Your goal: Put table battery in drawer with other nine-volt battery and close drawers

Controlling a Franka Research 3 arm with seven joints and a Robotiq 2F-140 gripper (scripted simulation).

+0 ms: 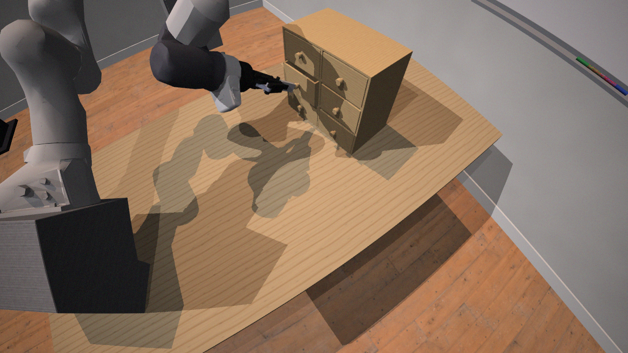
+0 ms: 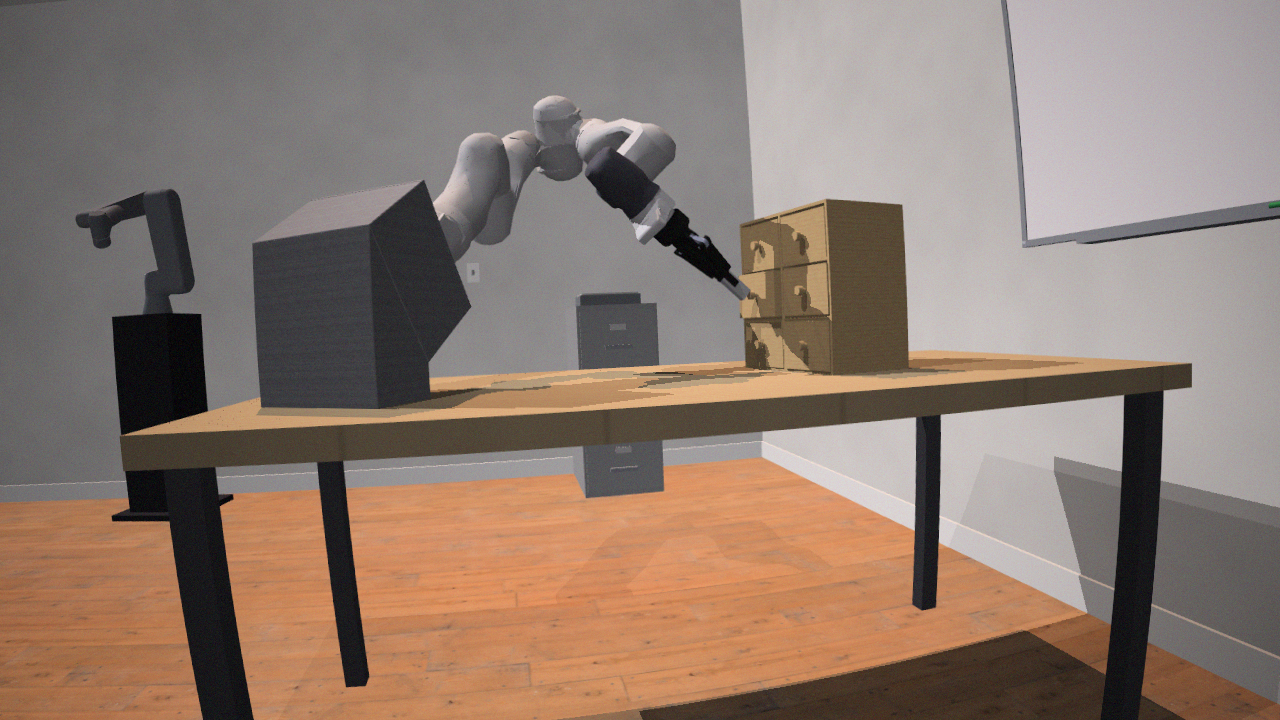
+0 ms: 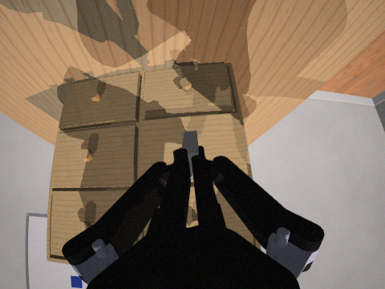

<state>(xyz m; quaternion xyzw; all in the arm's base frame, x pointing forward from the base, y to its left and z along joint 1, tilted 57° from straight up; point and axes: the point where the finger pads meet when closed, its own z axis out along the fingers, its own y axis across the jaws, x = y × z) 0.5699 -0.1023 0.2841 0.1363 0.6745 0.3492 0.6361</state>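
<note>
The small wooden chest (image 1: 347, 37) (image 2: 868, 286) stands upright near the far end of the table, with two columns of three drawers. Its left middle drawer (image 1: 308, 90) (image 2: 766, 295) (image 3: 225, 140) stands slightly out of the front; its inside is hidden. The other drawers look pushed in. My gripper (image 1: 292, 87) (image 2: 745, 293) (image 3: 191, 141) is shut, with nothing seen between its fingers. Its tips are at the left middle drawer's front, close to the knob; whether they touch cannot be told. No nine-volt battery shows in any view.
The table (image 1: 351, 210) (image 2: 537, 425) carries the chest and, at the opposite end, the arm's dark base block (image 1: 94, 259) (image 2: 313, 322). The wall (image 1: 505, 79) stands beyond the chest. A filing cabinet (image 2: 617, 335) stands on the floor behind the table.
</note>
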